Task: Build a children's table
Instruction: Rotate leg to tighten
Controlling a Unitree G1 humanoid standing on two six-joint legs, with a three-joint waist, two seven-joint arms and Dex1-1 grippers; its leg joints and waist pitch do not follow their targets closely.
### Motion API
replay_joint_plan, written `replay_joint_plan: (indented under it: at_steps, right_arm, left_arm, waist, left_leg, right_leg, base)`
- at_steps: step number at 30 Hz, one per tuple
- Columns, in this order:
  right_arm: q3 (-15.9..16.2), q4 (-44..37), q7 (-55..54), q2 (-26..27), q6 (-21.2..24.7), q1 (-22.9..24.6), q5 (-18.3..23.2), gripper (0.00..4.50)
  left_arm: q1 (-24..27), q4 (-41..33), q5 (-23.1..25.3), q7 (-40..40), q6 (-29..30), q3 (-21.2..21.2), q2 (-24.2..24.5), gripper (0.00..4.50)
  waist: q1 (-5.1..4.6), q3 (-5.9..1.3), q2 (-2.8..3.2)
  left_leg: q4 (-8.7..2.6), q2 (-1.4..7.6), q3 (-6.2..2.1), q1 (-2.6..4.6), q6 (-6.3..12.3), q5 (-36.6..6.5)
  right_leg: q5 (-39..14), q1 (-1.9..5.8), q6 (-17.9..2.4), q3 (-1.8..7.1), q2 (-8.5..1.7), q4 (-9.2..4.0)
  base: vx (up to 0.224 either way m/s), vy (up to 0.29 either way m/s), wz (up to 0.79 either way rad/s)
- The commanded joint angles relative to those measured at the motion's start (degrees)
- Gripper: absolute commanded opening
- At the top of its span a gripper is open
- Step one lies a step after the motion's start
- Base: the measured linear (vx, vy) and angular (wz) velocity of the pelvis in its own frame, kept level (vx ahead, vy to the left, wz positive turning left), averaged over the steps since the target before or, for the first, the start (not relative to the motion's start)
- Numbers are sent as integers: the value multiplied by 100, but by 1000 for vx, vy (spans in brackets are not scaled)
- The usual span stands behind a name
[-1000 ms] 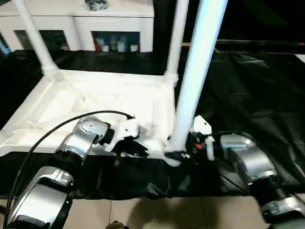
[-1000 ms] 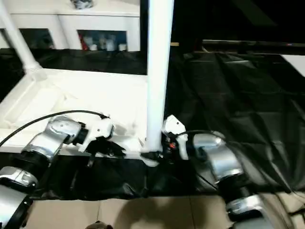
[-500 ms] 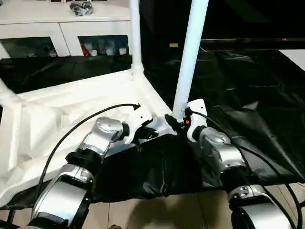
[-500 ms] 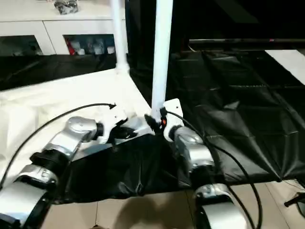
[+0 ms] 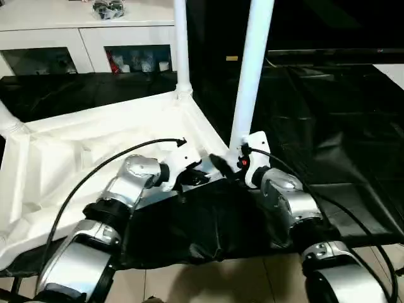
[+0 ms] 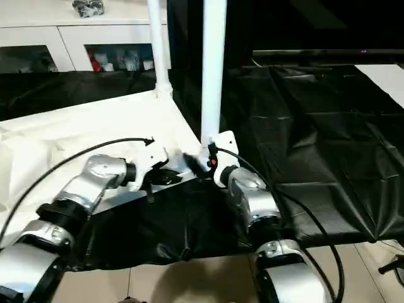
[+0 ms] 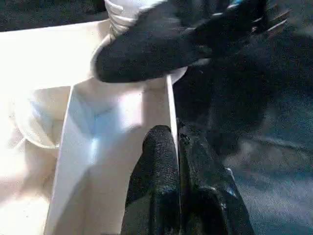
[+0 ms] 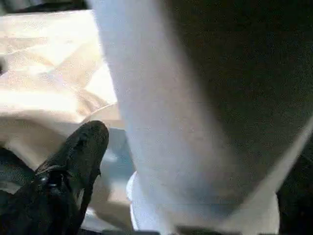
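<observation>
— So, where does the right gripper (image 5: pixel 228 165) stand against the leg?

— Its black fingers (image 8: pixel 80 147) are spread, clamped on nothing. The near white tubular leg (image 5: pixel 251 76) rises just beside them, at about twelve o'clock from the gripper in the head view, and its foot sits in the near corner socket (image 8: pixel 146 196) of the upturned tabletop (image 5: pixel 95 151). The leg's long axis runs straight up, nearly vertical.

— And the left gripper (image 5: pixel 189 178)?

— Clenched, fingers pinched over the thin rim wall (image 7: pixel 171 112) of the tabletop, just at nine o'clock from the right one. It seems to be steadying the top.

— Which arm is nearer the leg?

— The right, clearly; one finger is at the leg's base, though I cannot tell whether it touches. I'd judge any regrip or push falls to it, straight along that upright axis. A second leg (image 5: pixel 180 44) stands in the far corner, at about eleven o'clock.
</observation>
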Motion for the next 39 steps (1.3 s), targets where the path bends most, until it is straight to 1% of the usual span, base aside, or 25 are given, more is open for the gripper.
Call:
replay_joint_plan:
  at_steps: [1, 2, 4, 5, 7, 9, 10, 12, 14, 15, 16, 17, 18, 19, 20, 22, 23, 26, 29, 31, 32, 35, 36, 37, 39]
  right_arm:
    - [327, -291, 598, -90, 50, 74, -45, 446]
    - [394, -397, 824, -169, 47, 123, -39, 446]
    - [491, -574, 1143, -302, 61, 200, -38, 446]
    - [594, -779, 1494, -451, 97, 287, -1, 446]
    - [738, -1087, 2091, -667, 185, 413, 87, 446]
    - [850, -1266, 2462, -821, 227, 480, 128, 446]
    - [942, -1374, 2728, -946, 258, 517, 153, 446]
    - [1058, -1473, 2989, -1095, 277, 544, 152, 446]
    - [1116, -1506, 3160, -1177, 288, 539, 141, 446]
    - [1138, -1512, 3253, -1216, 313, 530, 136, 446]
    - [1159, -1550, 3338, -1260, 352, 536, 141, 446]
    - [1159, -1550, 3338, -1260, 352, 536, 141, 446]
    - [1170, -1576, 3418, -1298, 400, 536, 153, 446]
    - [1178, -1625, 3539, -1347, 488, 535, 164, 430]
    - [1178, -1625, 3539, -1347, 488, 535, 164, 420]
    - [1229, -1638, 3699, -1398, 592, 511, 205, 420]
    - [1233, -1631, 3723, -1403, 601, 505, 207, 402]
    - [1238, -1614, 3782, -1401, 618, 492, 208, 389]
    - [1245, -1645, 3800, -1391, 647, 523, 220, 358]
    - [1239, -1695, 3803, -1380, 694, 557, 234, 340]
    - [1222, -1718, 3792, -1369, 709, 578, 246, 329]
    - [1161, -1761, 3732, -1317, 772, 649, 296, 314]
    - [1129, -1756, 3663, -1282, 776, 669, 304, 314]
    - [1067, -1743, 3541, -1218, 776, 690, 328, 289]
    - [1008, -1725, 3406, -1156, 757, 705, 339, 285]
  left_arm:
    - [37, -164, -134, -670, -375, -271, -40, 0]
    - [31, -157, -151, -754, -407, -269, -2, 0]
    - [21, -147, -187, -923, -464, -269, 60, 0]
    - [21, -153, -208, -1090, -520, -290, 122, 0]
    - [29, -167, -241, -1359, -567, -322, 213, 0]
    - [33, -173, -253, -1535, -602, -349, 277, 0]
    - [41, -184, -260, -1678, -626, -379, 332, 0]
    - [40, -167, -278, -1856, -662, -422, 397, 0]
    - [18, -122, -260, -1955, -697, -449, 429, 0]
    - [6, -100, -241, -2011, -714, -467, 444, 0]
    - [-4, -80, -229, -2060, -732, -478, 453, 0]
    - [-4, -80, -229, -2060, -732, -478, 453, 0]
    - [-17, -61, -221, -2089, -746, -482, 457, 0]
    - [-43, -27, -228, -2140, -763, -475, 461, 0]
    - [-43, -27, -228, -2140, -763, -475, 461, 0]
    - [-72, 11, -236, -2174, -782, -473, 480, 0]
    - [-76, 20, -233, -2178, -787, -471, 483, 0]
    - [-80, 40, -234, -2188, -800, -465, 500, 0]
    - [-65, 50, -228, -2223, -816, -465, 530, 0]
    - [-61, 59, -217, -2238, -822, -465, 535, 0]
    - [-59, 59, -211, -2245, -821, -466, 534, 0]
    - [-56, 71, -192, -2236, -811, -481, 520, 0]
    - [-59, 87, -172, -2194, -804, -485, 516, 0]
    - [-73, 126, -149, -2087, -758, -472, 490, 0]
    - [-87, 158, -123, -1964, -708, -457, 462, 0]
  waist:
    - [23, -336, -15]
    - [28, -338, -26]
    - [45, -338, -16]
    - [61, -337, -36]
    - [110, -341, -28]
    - [150, -346, -22]
    - [178, -348, -33]
    - [188, -345, 24]
    - [195, -343, -10]
    - [200, -342, -7]
    - [208, -343, -28]
    - [211, -343, -21]
    - [218, -346, -44]
    - [218, -344, -64]
    - [230, -344, -51]
    - [242, -346, -55]
    - [251, -343, -51]
    - [272, -346, -48]
    - [277, -350, -30]
    - [275, -349, -37]
    - [278, -352, -15]
    - [278, -355, -47]
    - [283, -354, -42]
    - [277, -350, -51]
    - [273, -343, -41]
  left_leg:
    - [-362, 157, -35, 54, 297, -1253]
    - [-358, 165, -24, 50, 316, -1226]
    - [-363, 176, -30, 56, 311, -1232]
    - [-359, 174, -25, 57, 318, -1228]
    - [-355, 182, -23, 52, 362, -1201]
    - [-348, 193, -18, 62, 382, -1149]
    - [-347, 193, -15, 73, 381, -1134]
    - [-347, 188, -18, 68, 350, -1192]
    - [-355, 190, -21, 66, 305, -1249]
    - [-356, 190, -24, 66, 294, -1253]
    - [-356, 191, -23, 72, 296, -1239]
    - [-357, 195, -27, 66, 299, -1217]
    - [-353, 196, -24, 71, 310, -1183]
    - [-352, 195, -21, 65, 325, -1153]
    - [-347, 194, -19, 66, 343, -1128]
    - [-344, 192, -20, 64, 348, -1075]
    - [-345, 193, -17, 66, 348, -1097]
    - [-346, 198, -19, 70, 326, -1091]
    - [-348, 200, -24, 72, 301, -1096]
    - [-352, 200, -24, 77, 290, -1114]
    - [-351, 203, -25, 81, 281, -1119]
    - [-346, 196, -20, 78, 280, -1107]
    - [-346, 198, -20, 77, 281, -1099]
    - [-348, 196, -21, 68, 280, -1093]
    - [-355, 198, -21, 73, 257, -1145]
  right_leg:
    - [-846, 274, -1286, 299, -338, -437]
    - [-788, 265, -1294, 306, -335, -425]
    - [-812, 259, -1300, 304, -343, -422]
    - [-827, 268, -1289, 300, -332, -427]
    - [-798, 276, -1266, 305, -338, -424]
    - [-683, 253, -1305, 308, -344, -405]
    - [-654, 254, -1320, 309, -343, -402]
    - [-663, 252, -1331, 310, -342, -401]
    - [-700, 257, -1364, 307, -350, -407]
    - [-735, 258, -1364, 306, -355, -406]
    - [-790, 256, -1357, 304, -351, -409]
    - [-778, 257, -1357, 306, -355, -402]
    - [-768, 255, -1354, 306, -353, -397]
    - [-763, 258, -1347, 308, -354, -400]
    - [-780, 254, -1344, 310, -359, -398]
    - [-795, 254, -1329, 308, -363, -400]
    - [-840, 248, -1320, 307, -364, -408]
    - [-831, 246, -1314, 308, -367, -406]
    - [-782, 248, -1321, 307, -365, -396]
    - [-789, 246, -1322, 305, -361, -398]
    - [-764, 242, -1328, 308, -361, -394]
    - [-714, 251, -1344, 308, -361, -391]
    - [-719, 251, -1340, 309, -365, -389]
    - [-753, 253, -1322, 308, -365, -392]
    - [-867, 246, -1293, 310, -370, -408]
  base:
    - [0, 0, 0]
    - [0, 0, 0]
    - [0, 0, 0]
    - [0, 0, 0]
    - [0, 0, 0]
    - [0, 0, 0]
    - [0, 0, 0]
    - [0, 0, 0]
    - [0, 0, 0]
    - [0, 0, 0]
    - [0, 0, 0]
    - [0, 0, 0]
    - [0, 0, 0]
    - [0, 0, 0]
    - [0, 0, 0]
    - [0, 0, 0]
    - [0, 0, 0]
    - [0, 0, 0]
    - [0, 0, 0]
    - [0, 0, 0]
    - [0, 0, 0]
    - [0, 0, 0]
    - [0, 0, 0]
    - [0, 0, 0]
    - [0, 0, 0]
